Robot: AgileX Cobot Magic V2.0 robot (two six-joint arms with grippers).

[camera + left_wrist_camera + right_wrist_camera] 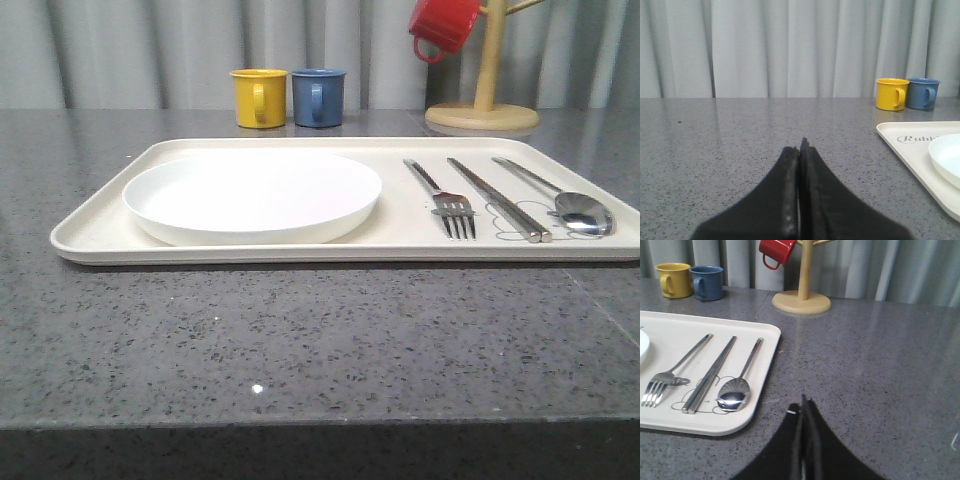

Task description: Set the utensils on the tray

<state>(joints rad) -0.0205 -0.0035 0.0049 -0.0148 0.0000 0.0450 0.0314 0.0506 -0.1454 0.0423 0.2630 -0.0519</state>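
- Front view: the tray (pixel 100 225) lies on the grey counter (pixel 300 340), with a white plate (pixel 252 195) on its left part; then fork (pixel 447 203), chopsticks (pixel 500 200) and spoon (pixel 570 203) lie side by side on its right part.
- Left wrist view: the left gripper (pixel 800 150) has its fingers pressed together, holding nothing, over bare counter; the tray's corner lies well off to one side of the fingers.
- Right wrist view: the right gripper (pixel 804 407) has its fingers together, empty, just beside the tray's rim; the spoon is the nearest utensil.
- Behind the tray stand a yellow mug (pixel 259 97), a blue mug (pixel 318 96) and a wooden mug tree (pixel 486 90) with a red mug (pixel 441 25).
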